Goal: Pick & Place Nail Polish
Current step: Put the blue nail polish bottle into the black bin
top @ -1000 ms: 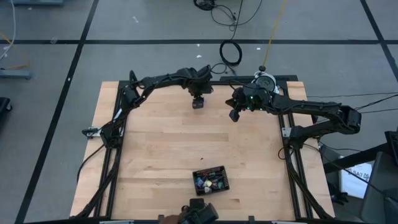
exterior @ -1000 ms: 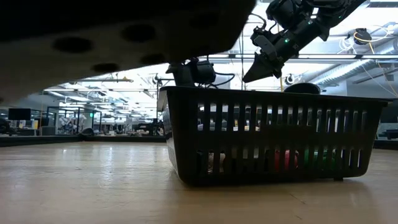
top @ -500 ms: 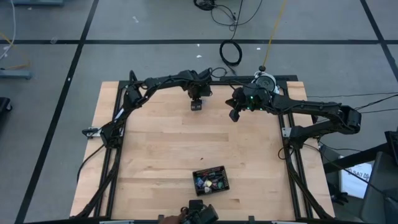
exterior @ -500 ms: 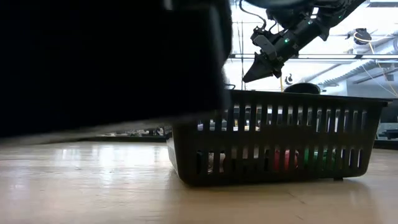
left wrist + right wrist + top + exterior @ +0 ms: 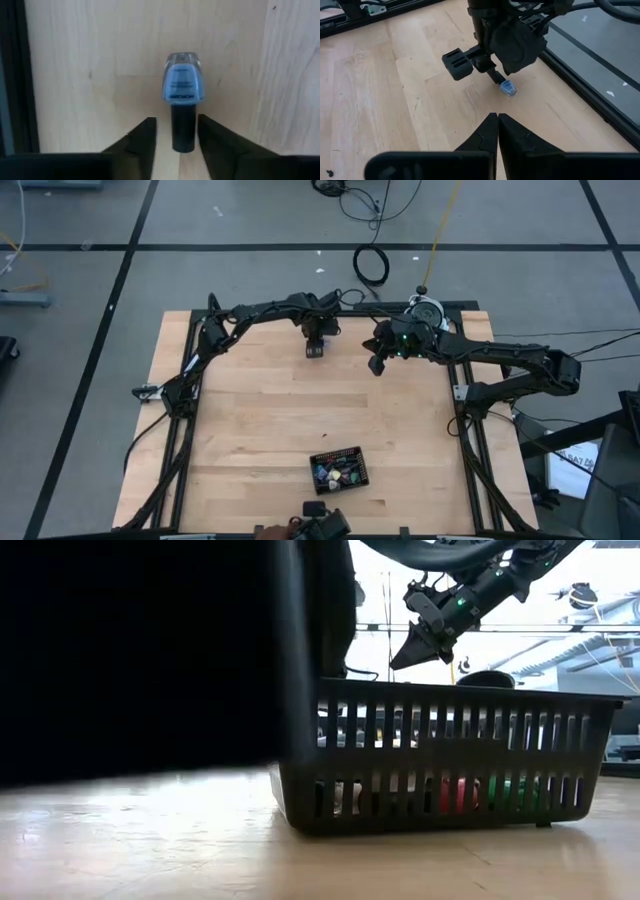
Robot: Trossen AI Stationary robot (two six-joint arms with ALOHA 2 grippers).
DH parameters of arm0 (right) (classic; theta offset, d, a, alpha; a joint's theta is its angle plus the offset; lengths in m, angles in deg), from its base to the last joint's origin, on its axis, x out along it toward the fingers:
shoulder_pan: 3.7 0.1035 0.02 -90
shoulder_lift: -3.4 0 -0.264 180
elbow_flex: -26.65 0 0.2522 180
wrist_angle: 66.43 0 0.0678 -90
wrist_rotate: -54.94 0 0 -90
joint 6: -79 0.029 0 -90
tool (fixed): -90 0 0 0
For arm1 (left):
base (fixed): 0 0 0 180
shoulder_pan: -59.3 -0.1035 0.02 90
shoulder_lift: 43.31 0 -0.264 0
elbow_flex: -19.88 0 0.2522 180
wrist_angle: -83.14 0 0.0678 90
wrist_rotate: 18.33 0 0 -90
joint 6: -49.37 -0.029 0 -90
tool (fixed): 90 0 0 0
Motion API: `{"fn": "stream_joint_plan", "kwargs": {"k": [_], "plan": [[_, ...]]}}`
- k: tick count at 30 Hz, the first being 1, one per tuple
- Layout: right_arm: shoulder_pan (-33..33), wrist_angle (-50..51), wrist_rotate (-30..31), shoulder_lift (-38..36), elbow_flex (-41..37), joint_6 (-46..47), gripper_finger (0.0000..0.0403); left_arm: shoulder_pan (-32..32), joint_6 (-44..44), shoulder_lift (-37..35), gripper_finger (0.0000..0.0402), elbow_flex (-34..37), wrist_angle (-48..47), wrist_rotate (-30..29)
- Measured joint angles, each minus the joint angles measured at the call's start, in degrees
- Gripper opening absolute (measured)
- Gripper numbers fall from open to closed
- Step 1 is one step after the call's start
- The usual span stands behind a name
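Observation:
A small blue nail polish bottle (image 5: 183, 84) with a dark cap is at my left gripper (image 5: 315, 350), on the table's far middle. It also shows in the right wrist view (image 5: 508, 89). My right gripper (image 5: 377, 364) is shut and empty, raised at the far right, and it also shows in the low view (image 5: 412, 652). A black slotted basket (image 5: 360, 454) stands near the front edge. Several more small bottles (image 5: 334, 473) lie in it. Red and green ones show through its slots (image 5: 458, 796). My left gripper has the bottle's dark cap (image 5: 183, 131) between its two fingers (image 5: 214, 136). The fingers stand on either side of the cap and point down at the table. The blue body sticks out beside the fingers, lying on the wood.
A dark object (image 5: 322, 522) with a person's hand (image 5: 268, 532) beside it sits at the near edge. A dark shape (image 5: 140, 650) close to the low camera blocks that view's left half. Black frame rails (image 5: 186, 385) run along both table sides.
My left gripper has shifted a little toward the table's left and near side and down to the blue bottle. The dark shape close to the low camera has moved across that view and now hides the left gripper there.

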State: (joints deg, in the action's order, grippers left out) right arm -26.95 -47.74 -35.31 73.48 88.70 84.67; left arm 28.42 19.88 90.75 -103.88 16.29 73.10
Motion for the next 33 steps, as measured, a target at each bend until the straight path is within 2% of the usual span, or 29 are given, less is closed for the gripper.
{"fn": "stream_joint_plan", "kwargs": {"k": [4, 6, 11, 17, 21, 25, 30, 33], "plan": [[0.91, 0.00, 0.00, 0.00, 0.00, 0.77, 0.0004, -0.03, -0.62, 0.00, 0.0078, 0.00, -0.56, 2.29], [1.55, 0.00, 0.00, 0.00, 0.00, 0.77, 0.0004, -0.04, -0.51, -0.02, 0.0070, 0.21, -0.32, 2.40], [3.09, 0.02, -0.02, 0.01, 0.00, 0.78, 0.0004, 0.00, -0.04, -0.04, 0.0067, 0.28, -0.20, 2.03], [4.45, 0.02, -0.02, 0.00, 0.00, 1.40, 0.0004, 1.09, 2.61, -0.09, 0.0067, 0.31, -1.20, -2.71], [4.94, 0.02, 0.00, 0.00, 0.00, 1.40, 0.0004, 1.31, 1.23, -0.13, 0.0067, 0.31, -3.02, -4.48], [4.99, 0.02, 0.00, 0.00, 0.00, 1.40, 0.0004, 0.43, -1.80, -0.20, 0.0067, 0.31, -5.52, 0.83], [4.99, 0.02, 0.07, 0.01, 0.00, 1.40, 0.0004, -0.37, 3.89, -0.20, 0.0067, 0.33, -5.54, 5.19], [4.99, 0.02, 0.07, 0.02, 0.00, 1.40, 0.0004, -0.31, 6.94, -0.20, 0.0069, 0.36, -5.46, 5.49]]}}
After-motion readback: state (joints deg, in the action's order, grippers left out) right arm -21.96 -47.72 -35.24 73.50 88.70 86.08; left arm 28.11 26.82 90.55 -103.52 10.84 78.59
